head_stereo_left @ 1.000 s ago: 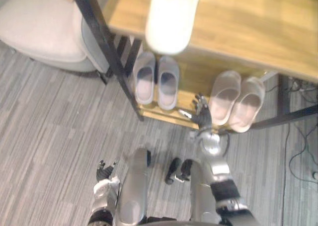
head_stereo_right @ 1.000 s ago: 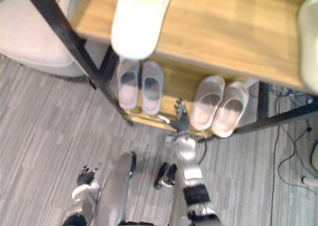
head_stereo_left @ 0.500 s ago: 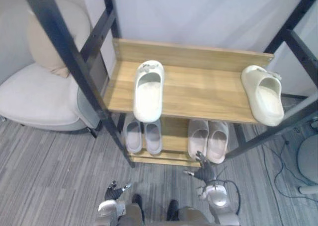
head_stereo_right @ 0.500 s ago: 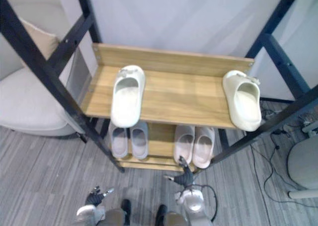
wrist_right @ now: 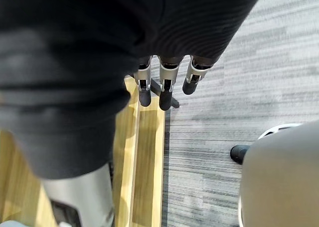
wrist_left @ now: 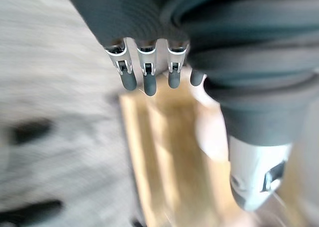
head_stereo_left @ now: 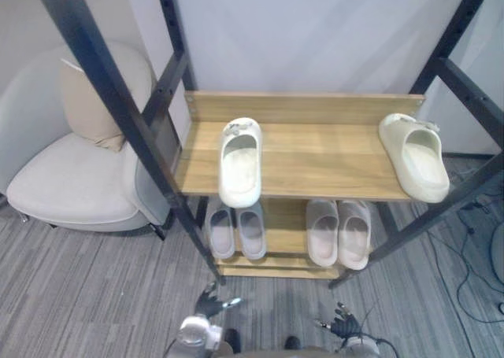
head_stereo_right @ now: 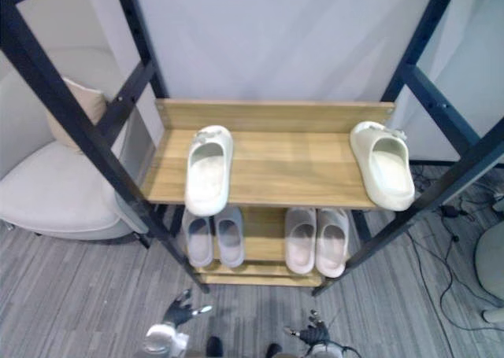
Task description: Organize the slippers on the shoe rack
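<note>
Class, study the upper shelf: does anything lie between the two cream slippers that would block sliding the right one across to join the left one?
Nothing visible does. The upper shelf is bare wood between the left cream slipper and the right cream slipper, which sit well apart.

Legible print: 0. No text, label, number or sign is readable on the shoe rack (head_stereo_left: pixel 315 149), slippers (head_stereo_left: pixel 239 163), armchair (head_stereo_left: pixel 71 181) or floor (head_stereo_left: pixel 79 295).

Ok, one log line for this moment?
left hand open, empty | right hand open, empty | top shelf: white slippers apart | lower shelf: grey pair, pink pair
</note>
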